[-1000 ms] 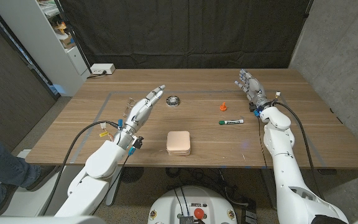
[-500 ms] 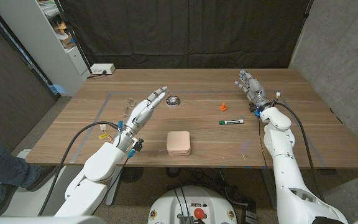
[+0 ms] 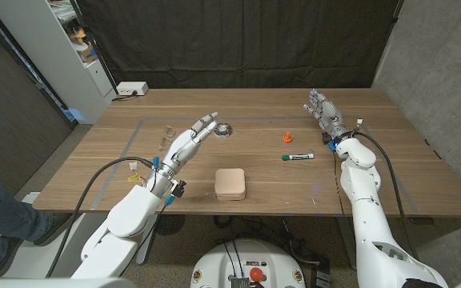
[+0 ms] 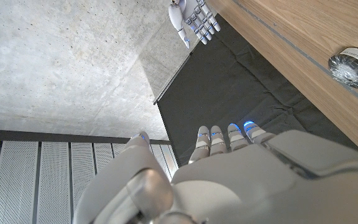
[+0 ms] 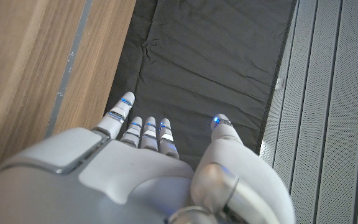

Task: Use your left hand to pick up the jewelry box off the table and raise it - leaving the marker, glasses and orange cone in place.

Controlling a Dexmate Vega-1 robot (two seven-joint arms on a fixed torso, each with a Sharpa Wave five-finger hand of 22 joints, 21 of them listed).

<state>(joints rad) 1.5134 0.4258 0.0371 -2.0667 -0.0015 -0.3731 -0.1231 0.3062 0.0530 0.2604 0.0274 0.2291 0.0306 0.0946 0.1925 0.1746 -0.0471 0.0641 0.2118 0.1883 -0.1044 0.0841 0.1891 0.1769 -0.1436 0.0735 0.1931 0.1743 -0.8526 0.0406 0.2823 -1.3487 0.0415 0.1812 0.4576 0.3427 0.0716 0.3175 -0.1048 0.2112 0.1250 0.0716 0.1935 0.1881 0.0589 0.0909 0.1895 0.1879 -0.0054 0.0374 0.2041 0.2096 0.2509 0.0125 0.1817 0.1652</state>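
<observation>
Above the table, left robot hand (image 3: 189,142) spread, empty.

Pink jewelry box (image 3: 230,184) (closed) on table.

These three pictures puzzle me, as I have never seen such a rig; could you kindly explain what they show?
It is a two-armed robot standing at a wooden table. The wide picture looks down from its head; the other two come from cameras on its wrists, looking along the palms of its hands. The left hand has its fingers stretched out and holds nothing; the right hand is open too. On the table lie a pale jewelry box, a marker, an orange cone, clear glasses and a small round metal thing.
</observation>
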